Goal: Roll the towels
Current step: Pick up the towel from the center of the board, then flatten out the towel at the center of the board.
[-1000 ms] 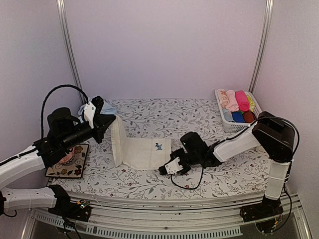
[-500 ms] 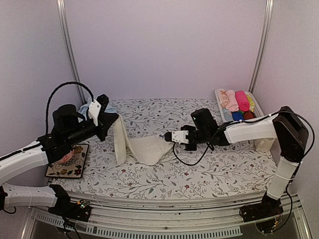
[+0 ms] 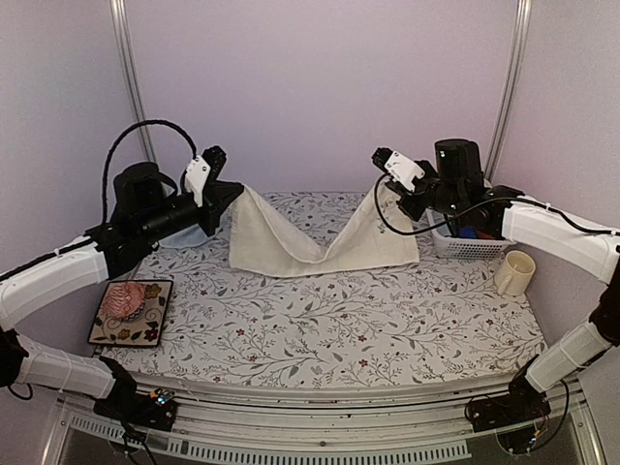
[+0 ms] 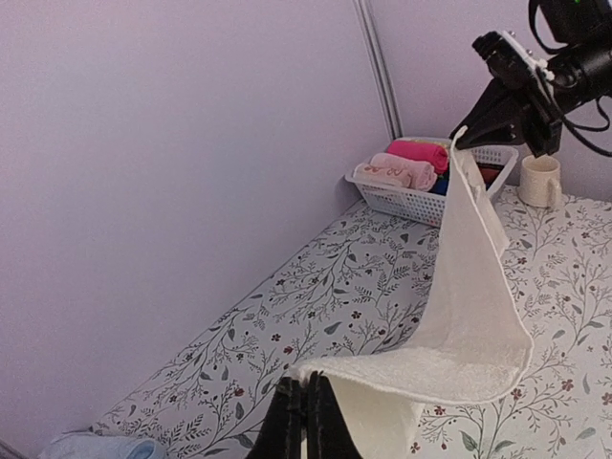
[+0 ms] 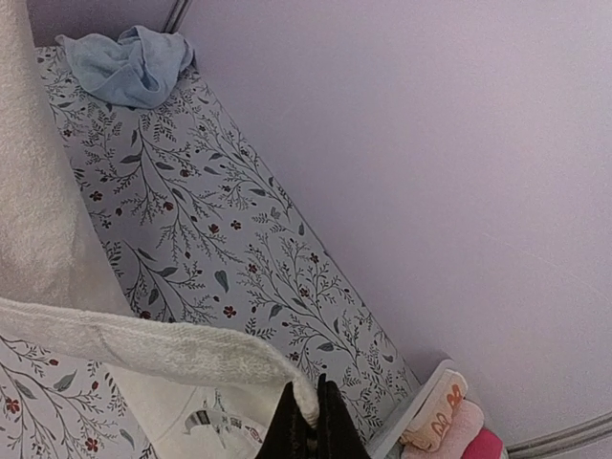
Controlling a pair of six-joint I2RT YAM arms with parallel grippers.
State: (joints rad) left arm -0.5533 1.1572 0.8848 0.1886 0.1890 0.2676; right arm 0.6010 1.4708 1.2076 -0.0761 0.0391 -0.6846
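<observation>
up above the floral table (image 3: 320, 329), the left gripper (image 3: 235, 192) and right gripper (image 3: 386, 184) each pinch a corner of the cream towel (image 3: 291, 244), whose middle sags onto the table. the light blue towel (image 5: 129, 62) lies crumpled in the far left corner. a white basket (image 3: 463, 248) and a mug (image 3: 514, 272) stand beside the right arm.

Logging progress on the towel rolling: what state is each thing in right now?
cream towel: unrolled, held up by two corners, middle sagging.
light blue towel: unrolled, crumpled in a heap.
left gripper: fingers shut on the cream towel.
right gripper: fingers shut on the cream towel.
basket: holding rolled cloths.
mug: upright.
</observation>
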